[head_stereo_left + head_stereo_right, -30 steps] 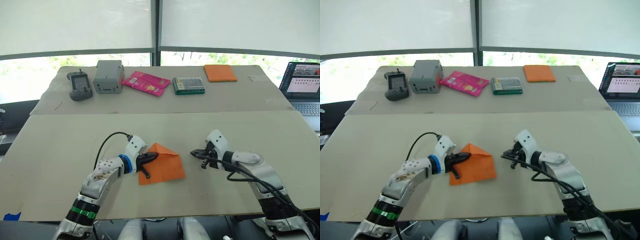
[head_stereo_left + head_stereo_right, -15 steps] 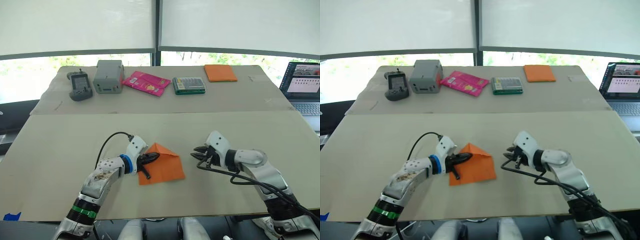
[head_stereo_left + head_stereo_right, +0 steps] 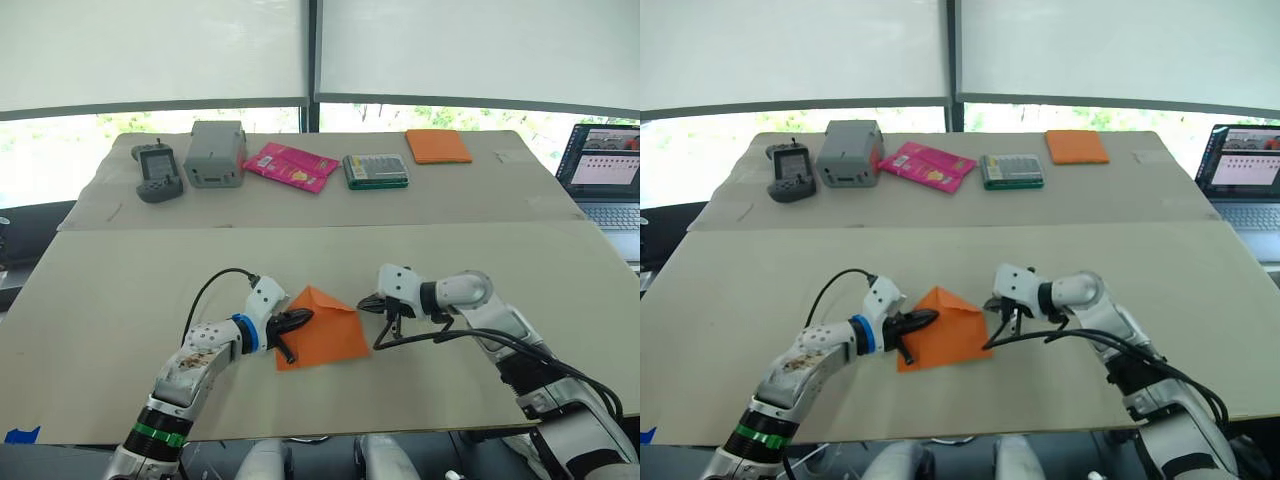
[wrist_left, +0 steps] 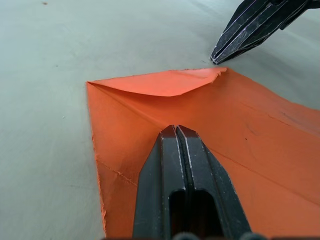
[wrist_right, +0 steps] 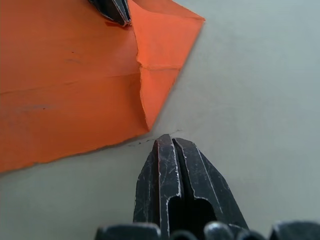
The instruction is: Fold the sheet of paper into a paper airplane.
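One table [image 3: 120, 280] is carrying one folded orange sheet [image 3: 325, 335], lying flat near the front edge between two grippers, while five things are sitting along the far side: a controller [image 3: 158, 170], a grey box [image 3: 216, 152], a pink packet [image 3: 292, 165], a green case [image 3: 376, 170] and an orange pad [image 3: 438, 146]. The left gripper [image 3: 297, 320] is resting its closed fingers on the sheet's left part. The right gripper [image 3: 371, 303], fingers also pressed together and holding nothing, is pointing at the sheet's right edge, just beside it.

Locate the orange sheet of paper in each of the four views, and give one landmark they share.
Left eye: sheet of paper, lower centre, between both tools.
Right eye: lower centre.
Left wrist: under the shut left tool.
Right wrist: beyond the shut right tool.
Shared landmark: the folded corner flap.
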Available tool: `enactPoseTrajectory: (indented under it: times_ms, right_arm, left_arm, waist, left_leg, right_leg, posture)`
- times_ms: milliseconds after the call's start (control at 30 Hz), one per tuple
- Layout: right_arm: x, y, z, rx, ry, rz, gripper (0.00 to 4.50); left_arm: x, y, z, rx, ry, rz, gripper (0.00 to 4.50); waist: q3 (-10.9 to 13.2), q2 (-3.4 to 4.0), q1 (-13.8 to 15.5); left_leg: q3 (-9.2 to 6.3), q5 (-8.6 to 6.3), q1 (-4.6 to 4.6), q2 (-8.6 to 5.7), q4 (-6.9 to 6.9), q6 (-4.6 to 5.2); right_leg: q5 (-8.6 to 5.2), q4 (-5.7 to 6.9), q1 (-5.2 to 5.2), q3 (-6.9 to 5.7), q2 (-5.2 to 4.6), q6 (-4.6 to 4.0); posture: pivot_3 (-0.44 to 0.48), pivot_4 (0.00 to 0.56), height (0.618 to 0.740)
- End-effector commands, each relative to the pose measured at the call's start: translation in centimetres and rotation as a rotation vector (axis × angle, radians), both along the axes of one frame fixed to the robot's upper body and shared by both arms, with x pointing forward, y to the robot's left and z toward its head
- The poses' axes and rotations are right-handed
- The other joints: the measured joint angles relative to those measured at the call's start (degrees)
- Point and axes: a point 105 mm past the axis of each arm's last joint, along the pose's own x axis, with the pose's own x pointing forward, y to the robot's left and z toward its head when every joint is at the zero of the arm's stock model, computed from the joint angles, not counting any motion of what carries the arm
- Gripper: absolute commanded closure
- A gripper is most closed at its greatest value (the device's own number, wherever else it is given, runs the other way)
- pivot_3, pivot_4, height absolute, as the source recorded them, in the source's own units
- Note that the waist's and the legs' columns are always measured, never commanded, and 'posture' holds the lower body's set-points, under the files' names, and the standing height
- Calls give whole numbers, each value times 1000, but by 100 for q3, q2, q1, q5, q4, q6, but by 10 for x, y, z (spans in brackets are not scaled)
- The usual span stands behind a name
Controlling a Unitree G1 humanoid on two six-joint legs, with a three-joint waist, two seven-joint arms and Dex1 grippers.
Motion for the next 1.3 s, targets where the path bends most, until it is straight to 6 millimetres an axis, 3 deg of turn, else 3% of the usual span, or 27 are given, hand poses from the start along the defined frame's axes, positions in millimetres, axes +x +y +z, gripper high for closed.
enactPoseTrajectory:
  times_ms: [33,633,767,1033,1300]
  right_arm:
    - [-8,6,-7,41,67,54,4460]
    - [-12,13,19,394,232,29,4460]
    - [-4,8,20,373,180,-12,4460]
    - [3,-18,11,134,69,-34,4460]
    - [-27,-24,11,88,148,23,4460]
  left_arm:
    - [-5,8,-15,30,49,37,4500]
    - [-5,8,-18,43,48,34,4500]
    - [-5,7,-18,44,47,33,4500]
    - [0,8,-14,40,16,40,4500]
    - [11,12,11,-75,-47,91,4500]
  waist:
    - [0,0,-9]
    - [0,1,9]
    - [0,1,20]
    - [0,1,24]
    - [0,0,31]
  left_leg:
    - [0,0,3,1,-3,0]
    - [0,0,4,0,-5,-1]
    - [0,0,4,-1,-5,-1]
    - [3,0,1,-3,-4,-1]
    - [1,0,-3,-2,-2,0]
  right_leg:
    - [0,0,1,1,0,0]
    - [1,4,-2,4,-6,-2]
    - [1,4,-1,3,-6,-2]
    - [1,4,-4,4,-7,-2]
    - [1,5,-5,3,-5,-2]
  posture:
    - [0,150,740]
    - [0,150,740]
    - [0,150,740]
    - [0,150,740]
    - [0,150,740]
